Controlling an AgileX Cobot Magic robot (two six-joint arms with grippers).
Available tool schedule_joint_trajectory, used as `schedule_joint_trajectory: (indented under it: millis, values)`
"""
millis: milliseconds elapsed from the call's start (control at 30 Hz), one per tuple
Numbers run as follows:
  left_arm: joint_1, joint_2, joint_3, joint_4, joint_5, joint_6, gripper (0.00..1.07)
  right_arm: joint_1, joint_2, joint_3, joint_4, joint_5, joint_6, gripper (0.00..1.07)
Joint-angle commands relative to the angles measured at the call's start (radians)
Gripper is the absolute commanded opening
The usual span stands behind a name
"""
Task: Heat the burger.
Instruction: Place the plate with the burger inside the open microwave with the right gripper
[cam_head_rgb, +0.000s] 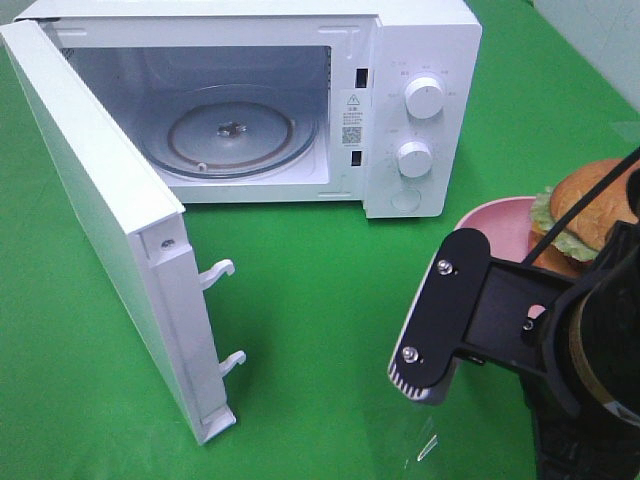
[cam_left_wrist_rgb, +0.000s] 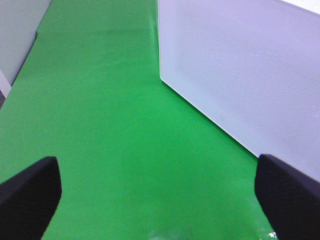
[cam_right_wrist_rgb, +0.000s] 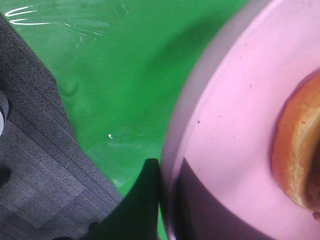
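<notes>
The right end effector (cam_right_wrist_rgb: 165, 212) is closed at the rim of the pink plate (cam_right_wrist_rgb: 225, 125) bearing the burger (cam_head_rgb: 590, 215), glossy golden bun over ruffled lettuce, while the left end effector (cam_left_wrist_rgb: 160, 197) gapes open by the white microwave (cam_head_rgb: 420, 50), whose warning sticker (cam_head_rgb: 352, 115) is too small to read.

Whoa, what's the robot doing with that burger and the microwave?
It's getting ready to warm the burger. The microwave has its door wide open, and the glass tray inside is bare. The burger sits on a pink plate held up above the green table, right of the microwave. The right gripper is shut at the plate's rim, gripping the plate. The left gripper is open beside the door, holding nothing.
</notes>
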Motion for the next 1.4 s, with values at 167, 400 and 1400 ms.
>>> schedule_joint_trajectory:
  millis: [167,400,1400]
  values:
    - [0.003,0.0,0.003,-0.006,-0.002,0.001,0.98,0.05,-0.006,0.001,-0.084,0.029,-0.055,0.01]
    - [0.003,0.0,0.003,-0.006,-0.002,0.001,0.98,0.07,-0.006,0.001,-0.099,0.022,-0.112,0.01]
    - [0.003,0.0,0.003,-0.006,-0.002,0.001,0.98,0.063,-0.006,0.001,-0.241,-0.186,-0.436,0.0]
